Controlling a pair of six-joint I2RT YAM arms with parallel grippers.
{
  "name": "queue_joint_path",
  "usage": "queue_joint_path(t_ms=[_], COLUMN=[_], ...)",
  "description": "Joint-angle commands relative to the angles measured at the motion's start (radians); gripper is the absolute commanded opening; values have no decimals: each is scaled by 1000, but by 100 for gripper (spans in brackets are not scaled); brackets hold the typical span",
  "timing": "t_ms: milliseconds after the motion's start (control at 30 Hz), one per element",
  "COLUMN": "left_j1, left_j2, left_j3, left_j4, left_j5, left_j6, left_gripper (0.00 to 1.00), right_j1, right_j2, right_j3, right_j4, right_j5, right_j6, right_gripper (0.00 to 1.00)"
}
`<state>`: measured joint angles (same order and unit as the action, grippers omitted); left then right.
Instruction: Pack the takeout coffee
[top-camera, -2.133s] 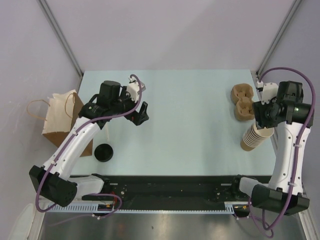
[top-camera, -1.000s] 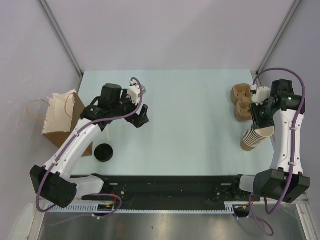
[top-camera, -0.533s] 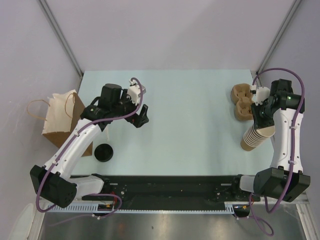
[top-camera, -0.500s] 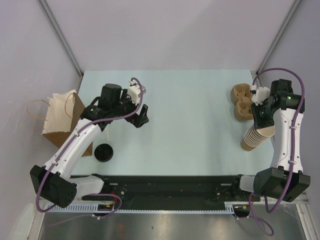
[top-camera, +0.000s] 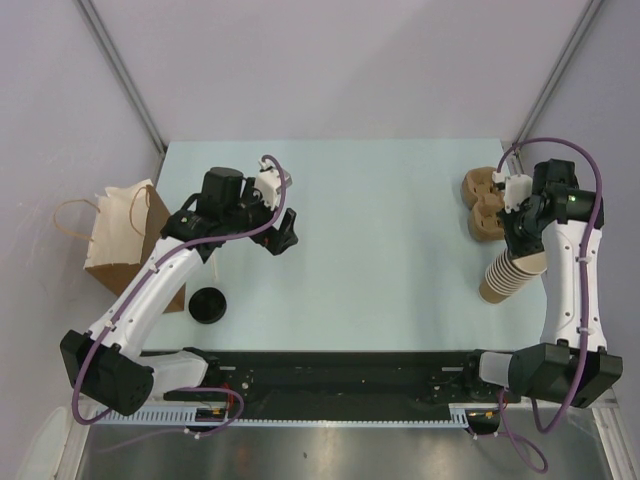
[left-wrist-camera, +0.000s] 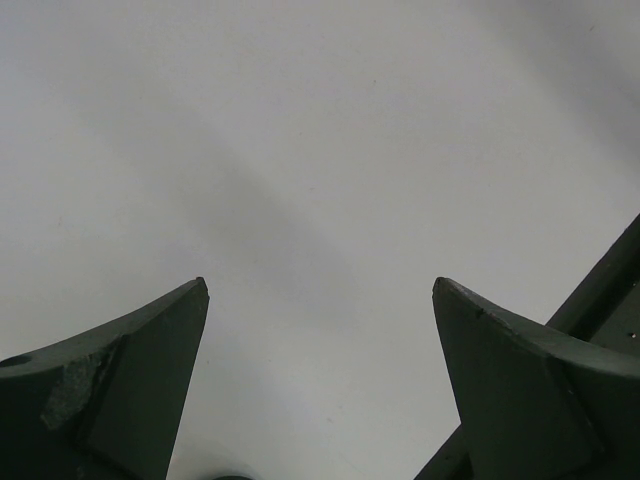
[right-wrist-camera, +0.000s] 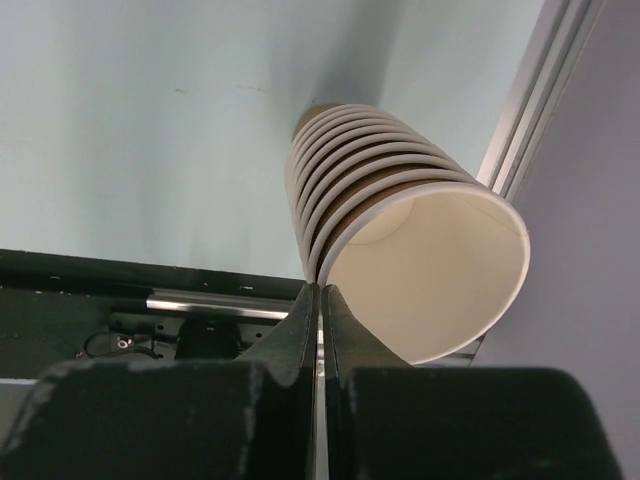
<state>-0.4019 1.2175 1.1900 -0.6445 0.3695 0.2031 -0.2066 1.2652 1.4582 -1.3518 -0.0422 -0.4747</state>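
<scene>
Fingers (left-wrist-camera: 120, 390) of the left gripper (left-wrist-camera: 320, 290) are spread wide. Nothing is between them, only bare table (top-camera: 400, 180) underneath. Fingers of the right gripper (right-wrist-camera: 318, 295) are pressed flat together with no gap showing. Their tips sit right at the rim of the top cup (right-wrist-camera: 430, 270) of the stack (right-wrist-camera: 345, 160). Can't tell whether the paper wall is pinched between them or they are just beside it.

The coffee (top-camera: 208, 304) stands upright near the near-left corner of the table, a bit in from the near edge. From above only its black lid (top-camera: 212, 300) shows. No gripper touches it. The left forearm (top-camera: 150, 290) passes just beside it, on its left.

The bag (top-camera: 118, 235) is at the left edge, just beside the coffee and further back. The forearm crosses over its near corner, and its handle (top-camera: 68, 215) hangs out past the table edge.

The left gripper is over the left half of the table, further from the near edge than the coffee and apart from both coffee and bag.

The carrier (top-camera: 482, 205), brown pulp, is by the right edge toward the far-right corner. The stack, lidless nested cups, stands upright, with its base by the right edge just on the near side of the carrier. Both are well apart from the coffee, across the table.
</scene>
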Motion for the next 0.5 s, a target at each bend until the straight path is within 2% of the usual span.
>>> queue_joint_path(t_ms=[0, 467], left_j1=[0, 0], left_j2=[8, 34], left_j3=[14, 26], left_j4=[37, 40], left_j5=[8, 16], left_j6=[13, 16], left_gripper=[100, 99], right_j1=[26, 136], right_j2=[-62, -104], right_j3=[7, 142], right_j4=[-168, -168], right_j5=[69, 205], right_j6=[2, 7], right_gripper=[0, 0])
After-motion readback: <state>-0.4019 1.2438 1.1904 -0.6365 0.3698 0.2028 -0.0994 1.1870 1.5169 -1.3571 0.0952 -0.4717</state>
